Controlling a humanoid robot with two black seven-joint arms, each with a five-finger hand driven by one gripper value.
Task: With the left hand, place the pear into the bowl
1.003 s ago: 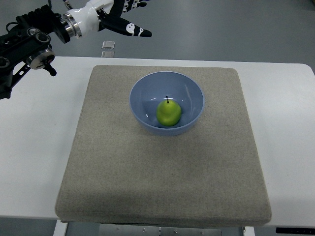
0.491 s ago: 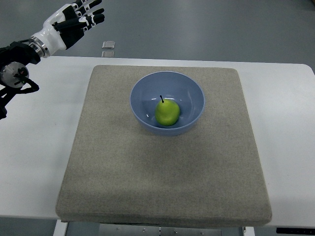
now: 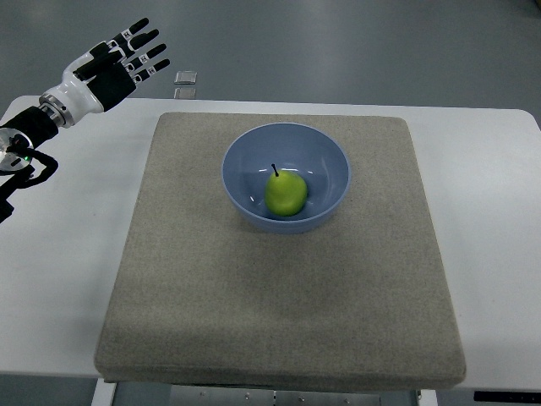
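The left hand point(image 3: 118, 61) sits in the upper left of the frame, its arm entering from the left edge, the fingers point(image 3: 144, 42) spread and extended toward the upper right, holding nothing. It hangs over the far left corner of the white table point(image 3: 59, 254), beyond the edge of the grey mat point(image 3: 279, 304) and well apart from anything on it. From the hand, the task's thing lies down and to the right, toward the centre of the frame: the green pear point(image 3: 286, 194) rests inside the blue bowl point(image 3: 245, 152), on the bowl's floor, a little below the bowl's middle as pictured. Its long axis stands nearly upright, with the dark stem tipped slightly toward the upper left, that is, roughly back toward the hand. The bowl itself sits on the upper middle of the mat. The right hand is out of the frame altogether, so the left is the only one near the work. Judging from how things lie, the placing looks done, and what remains for the hand is only to clear away from the bowl, which its position outside the mat already allows without any risk of knocking the rim. A small pale square object point(image 3: 186, 77) lies on the floor beyond the table's far edge, just right of the fingertips in the picture.
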